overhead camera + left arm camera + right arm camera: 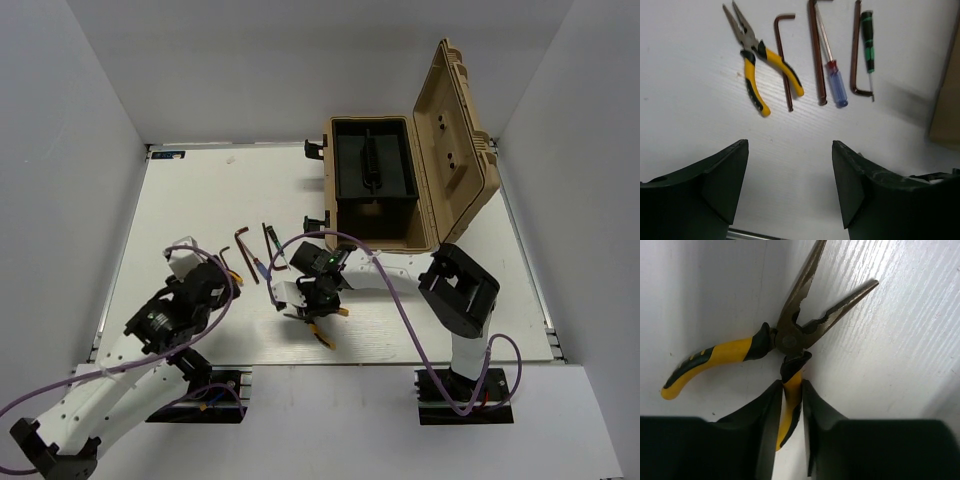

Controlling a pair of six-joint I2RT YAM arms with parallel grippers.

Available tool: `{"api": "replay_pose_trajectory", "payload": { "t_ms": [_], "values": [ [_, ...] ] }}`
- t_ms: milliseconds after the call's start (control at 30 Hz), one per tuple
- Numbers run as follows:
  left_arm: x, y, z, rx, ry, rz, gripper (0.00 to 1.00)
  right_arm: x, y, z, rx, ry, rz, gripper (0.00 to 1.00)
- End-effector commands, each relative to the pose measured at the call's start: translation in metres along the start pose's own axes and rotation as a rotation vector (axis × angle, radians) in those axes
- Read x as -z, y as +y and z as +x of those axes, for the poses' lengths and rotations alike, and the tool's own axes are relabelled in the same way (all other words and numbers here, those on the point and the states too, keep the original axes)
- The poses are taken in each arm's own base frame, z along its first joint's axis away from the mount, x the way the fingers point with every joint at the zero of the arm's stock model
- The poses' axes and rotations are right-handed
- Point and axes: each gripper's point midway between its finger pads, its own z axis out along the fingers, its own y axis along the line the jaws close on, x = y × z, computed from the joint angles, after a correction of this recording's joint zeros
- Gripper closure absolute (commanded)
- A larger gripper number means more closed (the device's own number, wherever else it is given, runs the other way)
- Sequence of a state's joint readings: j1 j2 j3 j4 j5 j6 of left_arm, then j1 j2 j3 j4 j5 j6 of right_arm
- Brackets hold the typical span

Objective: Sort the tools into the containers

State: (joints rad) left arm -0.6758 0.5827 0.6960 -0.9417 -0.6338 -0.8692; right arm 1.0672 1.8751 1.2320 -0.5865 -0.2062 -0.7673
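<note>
Overhead: my right gripper (318,300) reaches across the white table (190,190) to yellow-handled pliers (324,338) near the front edge. The tan toolbox (455,150) stands open at the far right, and its black tray (372,165) shows no tool that I can make out.

Left wrist: the left gripper (790,185) hangs with fingers spread wide and empty above a row of unsorted tools. These are a second pair of pliers (757,65), three hex keys (784,60), a red-blue screwdriver (832,70) and a green-black screwdriver (868,45), all lying flat on the table.

Right wrist: the fingers (765,430) are clenched on one handle of the pliers (795,335), whose nose lies splayed open against the tabletop.

I judge the sort barely begun, with nothing visibly boxed and seven tools left to place.
</note>
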Motion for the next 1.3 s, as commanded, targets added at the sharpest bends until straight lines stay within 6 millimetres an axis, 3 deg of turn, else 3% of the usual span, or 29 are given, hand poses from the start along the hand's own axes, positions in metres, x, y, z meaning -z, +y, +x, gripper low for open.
{"api": "replay_pose_trajectory", "payload": {
  "t_ms": [0,67,167,200,300,400,633,800,867,967,1033,1133,1267],
  "values": [
    [-0.011,-0.004,0.025,0.083,0.075,-0.009,0.22,-0.008,0.023,0.011,-0.007,0.02,-0.1,0.74],
    [-0.019,-0.003,0.037,0.105,0.089,-0.012,0.22,-0.003,0.028,0.011,-0.02,0.023,-0.112,0.78],
    [-0.029,0.001,0.054,0.152,0.11,-0.03,0.22,0.005,0.032,0.008,-0.036,0.028,-0.136,0.95],
    [-0.032,0.006,0.062,0.162,0.12,-0.047,0.22,0.016,0.032,0.001,-0.047,0.018,-0.133,1.0],
    [-0.038,0.008,0.064,0.157,0.108,-0.077,0.22,0.034,0.037,-0.006,-0.073,0.013,-0.153,1.0],
    [-0.046,0.007,0.064,0.144,0.099,-0.101,0.22,0.065,0.037,-0.027,-0.065,-0.045,-0.144,1.0],
    [-0.057,0.011,0.066,0.103,0.096,-0.179,0.22,0.141,0.06,-0.069,-0.009,-0.217,-0.184,1.0],
    [-0.052,0.013,0.056,0.128,0.063,-0.187,0.22,0.181,0.053,-0.093,0.026,-0.283,-0.132,1.0],
    [-0.048,0.019,0.049,0.133,0.034,-0.204,0.22,0.194,0.045,-0.098,0.037,-0.291,-0.059,1.0],
    [-0.046,0.021,0.04,0.145,0.006,-0.212,0.24,0.224,0.0,-0.108,0.032,-0.312,0.181,1.0],
    [-0.047,0.02,0.035,0.155,-0.009,-0.218,0.24,0.25,-0.042,-0.096,-0.025,-0.258,0.408,1.0],
    [-0.053,0.019,0.035,0.158,-0.01,-0.231,0.24,0.275,-0.081,-0.08,-0.087,-0.208,0.616,1.0],
    [-0.069,0.008,0.034,0.133,-0.006,-0.233,0.25,0.31,-0.11,-0.044,-0.203,-0.206,0.781,1.0]
  ]
}}
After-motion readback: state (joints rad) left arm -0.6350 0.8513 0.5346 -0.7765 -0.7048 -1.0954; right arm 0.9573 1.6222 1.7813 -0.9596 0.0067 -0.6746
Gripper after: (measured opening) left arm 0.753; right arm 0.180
